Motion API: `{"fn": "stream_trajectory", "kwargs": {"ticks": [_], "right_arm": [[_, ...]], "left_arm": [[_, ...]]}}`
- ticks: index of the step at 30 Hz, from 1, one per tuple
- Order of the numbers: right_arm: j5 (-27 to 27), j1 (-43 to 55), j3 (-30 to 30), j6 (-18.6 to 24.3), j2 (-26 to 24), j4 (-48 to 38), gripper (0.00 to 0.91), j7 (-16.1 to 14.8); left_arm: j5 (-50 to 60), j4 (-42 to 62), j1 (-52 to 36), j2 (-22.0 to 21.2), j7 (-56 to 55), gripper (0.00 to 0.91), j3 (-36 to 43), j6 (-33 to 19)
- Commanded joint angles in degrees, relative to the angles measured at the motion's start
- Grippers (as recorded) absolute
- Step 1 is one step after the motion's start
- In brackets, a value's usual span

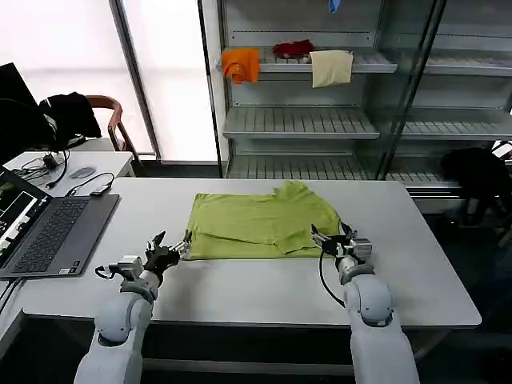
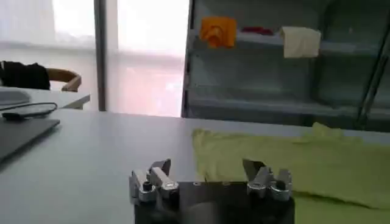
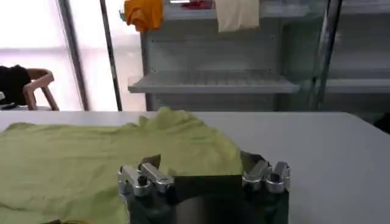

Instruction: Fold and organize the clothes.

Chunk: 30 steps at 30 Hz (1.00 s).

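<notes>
While the T-shirt lies partly folded just beyond both sets of spread fingers, left gripper and right gripper hold nothing; more folds remain.

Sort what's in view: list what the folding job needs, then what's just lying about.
Job: lime T-shirt, left gripper, right gripper, both open at its near corners.

Lying about: laptop, orange cloth, red cloth, cream cloth, black garment.

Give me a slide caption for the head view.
Both open hands, left and right, flank the partly folded green T-shirt.
</notes>
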Motion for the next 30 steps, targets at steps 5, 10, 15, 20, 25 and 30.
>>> {"fn": "stream_trajectory", "kwargs": {"ticks": [5,10,15,20,25,30], "right_arm": [[-0.10,-5.24,1.64,-0.70,-1.77,3.36,0.907,0.02],[-0.39,-4.76,2.02,-0.74,-1.89,2.62,0.907,0.07],[-0.98,-4.54,1.90,-0.76,-1.87,1.67,0.897,-0.16],[-1.99,-4.17,1.40,-0.43,-1.15,-0.12,0.302,-0.25],[-3.19,-3.74,1.11,-0.25,-0.92,-1.30,0.000,-0.65],[-3.66,-3.66,0.90,0.08,-0.75,-1.94,0.000,-0.95]], "left_arm": [[4.66,-2.40,3.99,-0.30,0.94,0.907,0.33,1.01],[5.68,-2.62,4.20,-0.62,0.97,0.907,0.35,0.98],[6.28,-2.41,4.23,-0.83,1.03,0.907,0.49,0.79],[6.79,-1.61,3.85,-1.05,0.92,0.907,0.69,0.88],[6.94,-0.60,3.42,-1.11,0.86,0.705,0.76,0.96],[7.27,0.04,3.35,-0.94,1.11,0.131,0.86,1.00]]}}
